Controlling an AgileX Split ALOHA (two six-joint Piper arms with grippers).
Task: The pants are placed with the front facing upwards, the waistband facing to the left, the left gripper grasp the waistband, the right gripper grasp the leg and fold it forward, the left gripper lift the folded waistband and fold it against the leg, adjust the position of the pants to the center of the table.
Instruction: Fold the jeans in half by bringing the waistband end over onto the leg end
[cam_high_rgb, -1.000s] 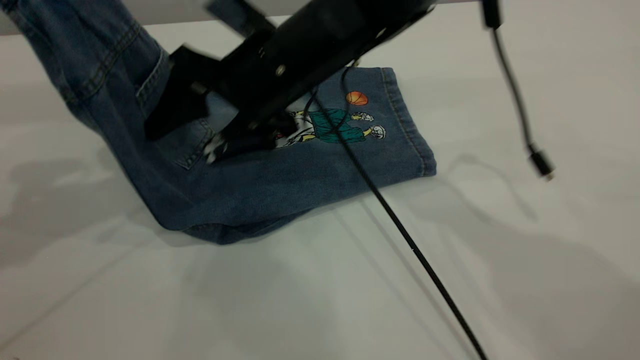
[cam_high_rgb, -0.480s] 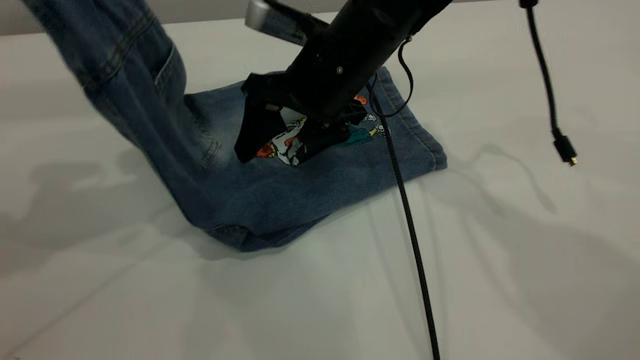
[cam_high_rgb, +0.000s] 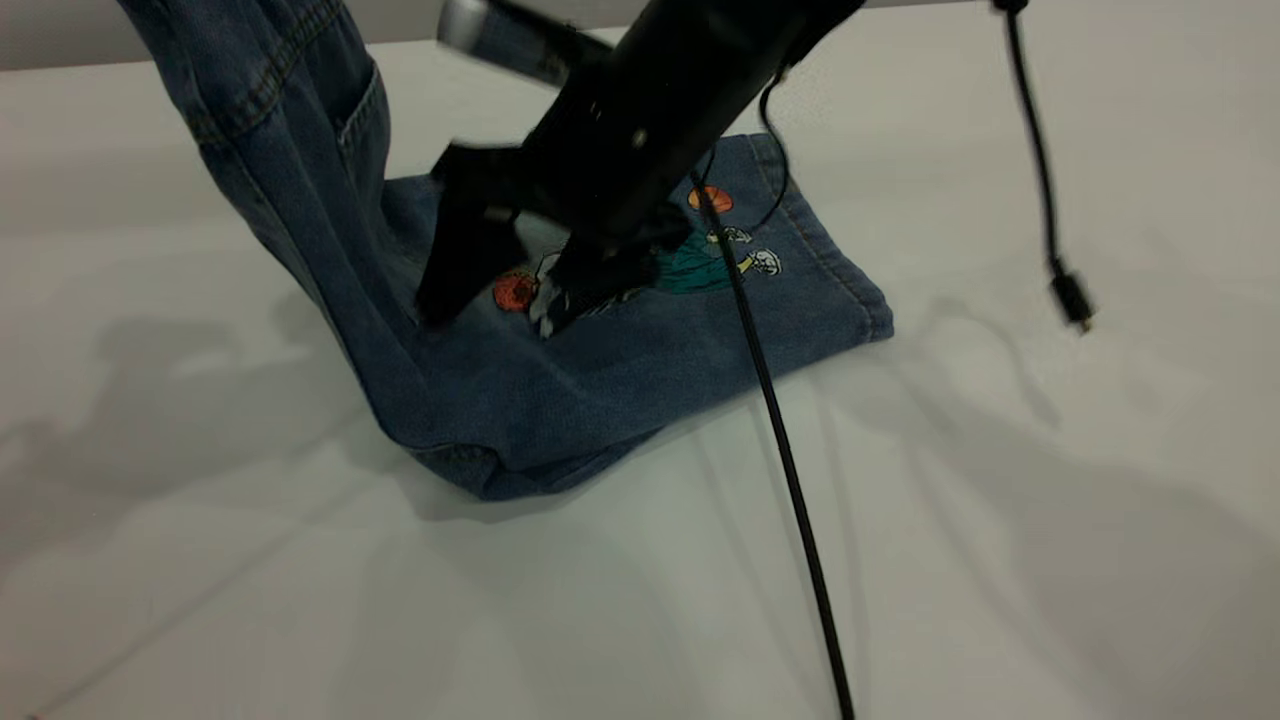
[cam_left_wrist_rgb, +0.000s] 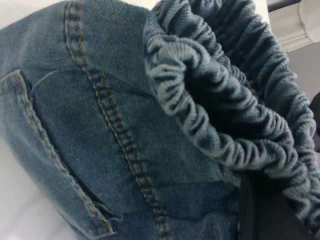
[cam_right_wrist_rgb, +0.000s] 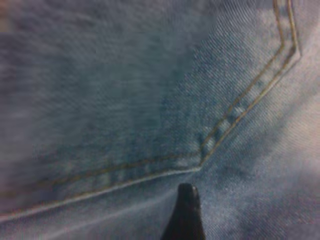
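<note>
The denim leg (cam_high_rgb: 690, 340) lies flat on the table (cam_high_rgb: 1000, 560), its basketball-player print (cam_high_rgb: 715, 262) facing up and its hem (cam_high_rgb: 835, 265) to the right. The upper part of the pants (cam_high_rgb: 290, 150) rises steeply off the fold and leaves the exterior view at top left. In the left wrist view the ruched waistband (cam_left_wrist_rgb: 225, 100) is pinched by my left gripper (cam_left_wrist_rgb: 260, 205), which is shut on it. My right gripper (cam_high_rgb: 488, 318) stands open with its fingers spread, tips down on the leg beside the print. One of its fingertips (cam_right_wrist_rgb: 185, 210) rests on denim near a pocket seam (cam_right_wrist_rgb: 215, 140).
A thin black cable (cam_high_rgb: 790, 480) runs from the right arm down across the leg and the table's front. A second cable with a plug (cam_high_rgb: 1070, 295) dangles at the right. Bare tabletop surrounds the pants.
The lifted upper part of the pants has swung rightward over the leg. My right gripper has come down onto the print area, then shifted slightly left.
</note>
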